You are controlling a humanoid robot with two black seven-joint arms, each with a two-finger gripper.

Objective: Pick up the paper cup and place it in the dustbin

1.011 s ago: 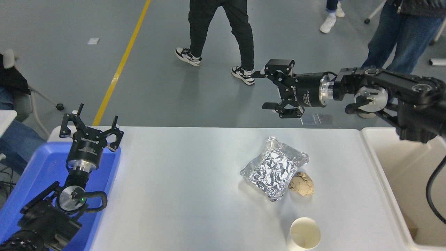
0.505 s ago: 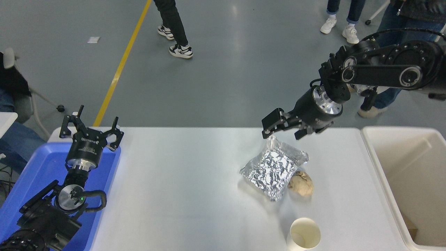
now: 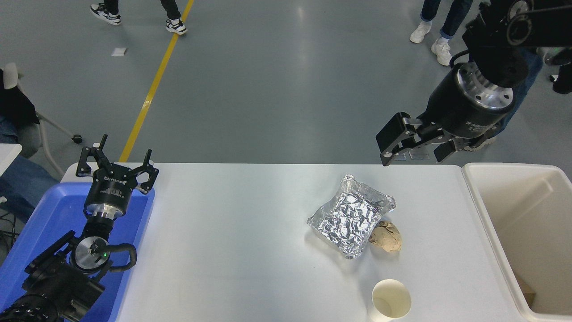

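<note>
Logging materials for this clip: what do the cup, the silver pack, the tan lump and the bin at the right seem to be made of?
The paper cup: matte white paper, judging by its rolled rim and cream inside. The foil pack: shiny, crinkled metallic foil or film. The tan lump: probably crumpled paper, dull and creased. The dustbin: smooth cream-white plastic, going by its thick moulded rim.

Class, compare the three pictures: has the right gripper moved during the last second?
Yes. The right gripper, open, swung from beyond the table's far edge rightward toward the dustbin.
</note>
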